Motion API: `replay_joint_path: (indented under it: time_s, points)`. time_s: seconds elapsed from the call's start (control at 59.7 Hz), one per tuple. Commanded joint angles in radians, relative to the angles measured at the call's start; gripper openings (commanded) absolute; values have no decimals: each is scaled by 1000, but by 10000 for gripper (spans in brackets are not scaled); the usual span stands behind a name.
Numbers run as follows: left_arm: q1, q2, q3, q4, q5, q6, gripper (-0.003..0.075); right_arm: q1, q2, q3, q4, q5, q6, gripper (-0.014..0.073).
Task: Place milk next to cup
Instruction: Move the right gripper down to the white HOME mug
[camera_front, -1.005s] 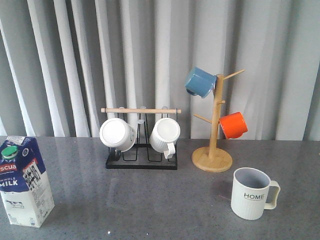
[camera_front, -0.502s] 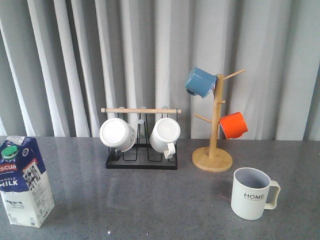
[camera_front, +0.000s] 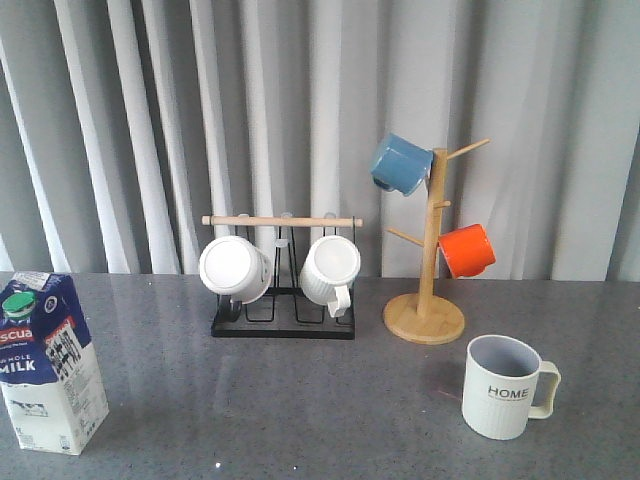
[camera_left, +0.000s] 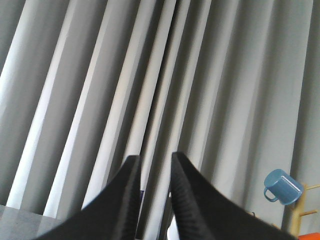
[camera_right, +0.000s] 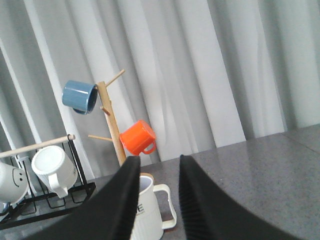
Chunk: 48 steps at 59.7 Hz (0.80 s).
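The milk (camera_front: 45, 365) stands upright at the table's near left, a dark blue and white carton with a green cap. The cup (camera_front: 505, 388), off-white and ribbed with "HOME" on it, stands at the near right, handle to the right. The two are far apart. Neither gripper shows in the front view. My left gripper (camera_left: 155, 157) is open and empty, facing the curtain. My right gripper (camera_right: 159, 159) is open and empty; the cup (camera_right: 150, 210) shows between and beyond its fingers, untouched.
A black wire rack (camera_front: 283, 322) with a wooden bar holds two plain white mugs at the back middle. A wooden mug tree (camera_front: 428, 250) to the right of the rack carries a blue mug (camera_front: 400, 163) and an orange mug (camera_front: 467, 250). A grey curtain hangs behind.
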Motion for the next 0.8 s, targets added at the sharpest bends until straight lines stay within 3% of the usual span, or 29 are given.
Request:
replay_joint_path:
  time_s: [0.0,0.151,0.301,0.368,0.553,0.787]
  points:
    - [-2,-11,-95,-8,18,-40,272,-4,82,-105,-11,-43,-11,409]
    - [-2,-11,-184,-8,59,-114,387,-4,203,-195,-11,-114,-11,589]
    - [-2,-11,-191,-8,-42,-126,399,-4,273,-207,-11,-229,-6,599]
    - [-2,-7,-199,-7,1,-124,398,-4,298,-254,-23,-161,-15,594]
    - [-2,131,-310,3,327,-51,398,-4,398,-558,-167,151,-82,594]
    - [-2,444,-576,-1,510,120,400,-4,611,-899,-102,486,-284,594]
